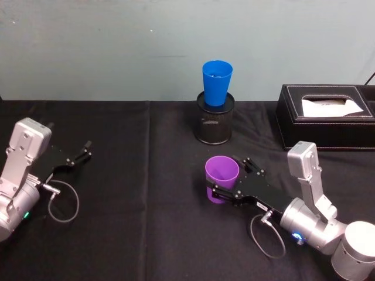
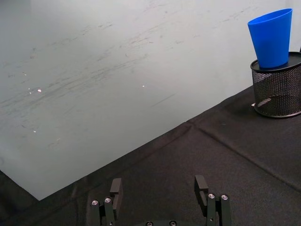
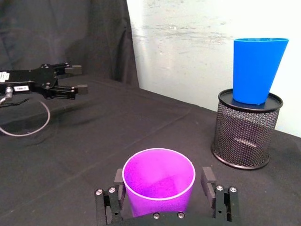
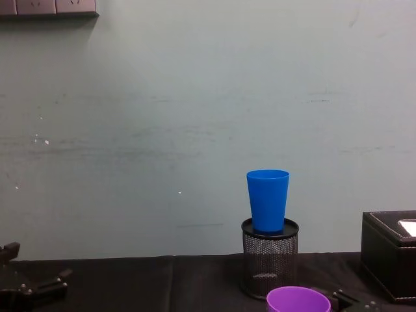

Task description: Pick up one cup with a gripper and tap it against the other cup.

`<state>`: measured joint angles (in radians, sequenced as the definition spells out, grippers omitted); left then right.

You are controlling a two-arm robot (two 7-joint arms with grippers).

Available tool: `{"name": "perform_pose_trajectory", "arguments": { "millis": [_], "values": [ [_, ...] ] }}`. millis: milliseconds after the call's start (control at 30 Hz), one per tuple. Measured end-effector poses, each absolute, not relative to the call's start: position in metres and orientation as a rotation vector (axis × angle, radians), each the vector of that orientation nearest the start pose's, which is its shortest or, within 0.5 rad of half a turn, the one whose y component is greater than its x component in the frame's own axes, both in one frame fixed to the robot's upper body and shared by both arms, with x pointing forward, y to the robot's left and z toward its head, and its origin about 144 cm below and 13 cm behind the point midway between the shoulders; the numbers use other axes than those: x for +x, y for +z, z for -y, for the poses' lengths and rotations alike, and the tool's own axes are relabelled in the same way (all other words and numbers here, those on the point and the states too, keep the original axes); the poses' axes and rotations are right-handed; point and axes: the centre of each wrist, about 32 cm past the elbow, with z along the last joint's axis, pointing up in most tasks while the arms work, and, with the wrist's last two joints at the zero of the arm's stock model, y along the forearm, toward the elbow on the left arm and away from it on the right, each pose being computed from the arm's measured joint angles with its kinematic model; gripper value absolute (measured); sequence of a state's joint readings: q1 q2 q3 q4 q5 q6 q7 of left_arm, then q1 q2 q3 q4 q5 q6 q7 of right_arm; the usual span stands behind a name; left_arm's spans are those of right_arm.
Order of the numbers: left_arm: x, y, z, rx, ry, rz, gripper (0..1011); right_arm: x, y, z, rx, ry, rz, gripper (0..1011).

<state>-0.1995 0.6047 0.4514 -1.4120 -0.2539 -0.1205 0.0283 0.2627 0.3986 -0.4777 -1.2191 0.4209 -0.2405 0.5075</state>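
The purple cup (image 1: 221,175) stands upright on the black tablecloth, right of centre, its open mouth showing in the right wrist view (image 3: 159,181) and its rim in the chest view (image 4: 298,300). My right gripper (image 1: 229,174) is open, with one black finger on either side of the cup; the fingers (image 3: 207,179) flank it low down. The blue cup (image 1: 217,82) stands upright on top of a black mesh holder (image 1: 214,124) at the back centre, beyond the purple cup. My left gripper (image 1: 82,153) rests open at the far left, nothing between its fingers (image 2: 201,184).
A black tissue box (image 1: 328,114) sits at the back right, close behind my right arm. The pale wall rises just behind the table's back edge. Bare black cloth lies between the two arms. A cable loops beside each wrist.
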Motion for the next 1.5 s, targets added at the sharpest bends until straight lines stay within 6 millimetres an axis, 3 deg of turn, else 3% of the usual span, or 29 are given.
{"name": "perform_pose_trajectory", "arguments": {
  "millis": [733,1133,1300,1500],
  "values": [
    [0.489,1.14,-0.31,0.304,1.248,0.285,1000,0.516,1.1,0.247,-0.045,-0.756,0.005,998],
    [0.489,1.14,-0.31,0.304,1.248,0.285,1000,0.516,1.1,0.247,-0.044,-0.758,0.009,781],
    [0.489,1.14,-0.31,0.305,1.248,0.285,1000,0.515,1.113,0.247,-0.049,-0.764,0.038,762],
    [0.489,1.14,-0.31,0.304,1.248,0.285,1000,0.519,1.148,0.252,-0.035,-0.771,0.03,738]
  ]
}}
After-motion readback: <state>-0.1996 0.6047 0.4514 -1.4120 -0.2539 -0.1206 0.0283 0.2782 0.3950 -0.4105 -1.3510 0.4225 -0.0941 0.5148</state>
